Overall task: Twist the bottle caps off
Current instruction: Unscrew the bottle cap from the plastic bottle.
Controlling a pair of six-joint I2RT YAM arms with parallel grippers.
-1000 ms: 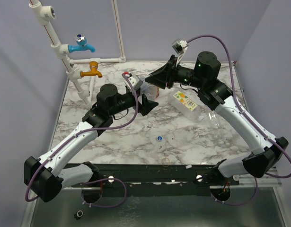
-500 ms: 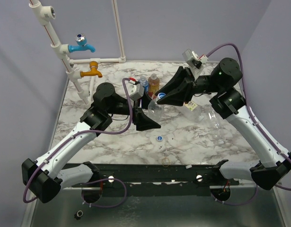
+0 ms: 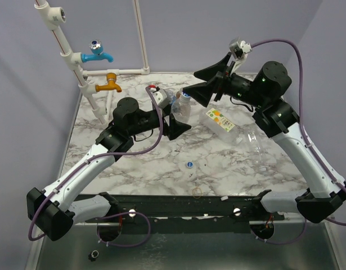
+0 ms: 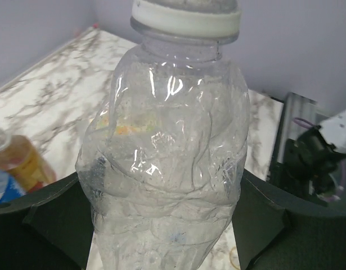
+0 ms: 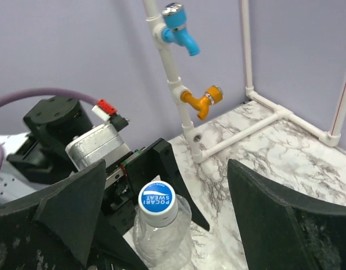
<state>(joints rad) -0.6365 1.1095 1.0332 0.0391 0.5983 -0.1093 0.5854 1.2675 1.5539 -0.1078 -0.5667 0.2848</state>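
While the left pincer (image 3: 177,119) clamps the crumpled clear bottle (image 4: 167,157) above the worktop's (image 3: 161,163) far middle, the wide-open, empty right pincer (image 3: 191,83), poised at its Pocari Sweat cap (image 5: 157,203), may close off-centre and slip.

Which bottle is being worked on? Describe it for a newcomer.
Look at the back middle of the marble table, where both arms meet. The left fingers grip a crumpled clear bottle there. Unlike the labelled bottle lying to its right, it is held, plain, and wears a blue-and-white cap.
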